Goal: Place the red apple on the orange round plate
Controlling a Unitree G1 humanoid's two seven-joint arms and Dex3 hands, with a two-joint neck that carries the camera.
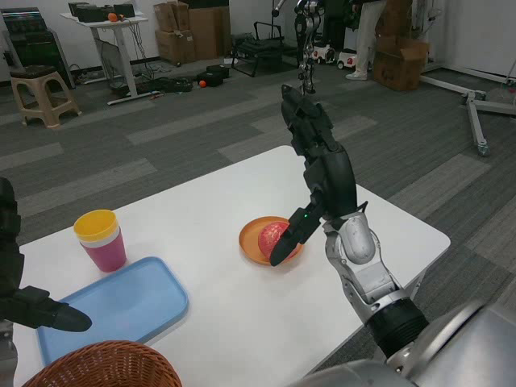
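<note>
The red apple (272, 235) lies on the orange round plate (251, 242) near the middle of the white table (218, 322). My right hand (324, 179) hangs just right of the plate with its fingers stretched up and away from the table. Its thumb points down, and the tip sits against the apple's right side, over the plate's rim. Nothing is gripped in that hand. My left hand (36, 310) waits low at the left edge, one finger reaching over the corner of the blue tray, holding nothing.
A blue tray (121, 306) lies at the front left. Behind it stands a pink cup (105, 250) with a yellow cup (97, 226) nested in it. A woven basket (101, 367) sits at the front edge. The table's right edge is close to my right forearm.
</note>
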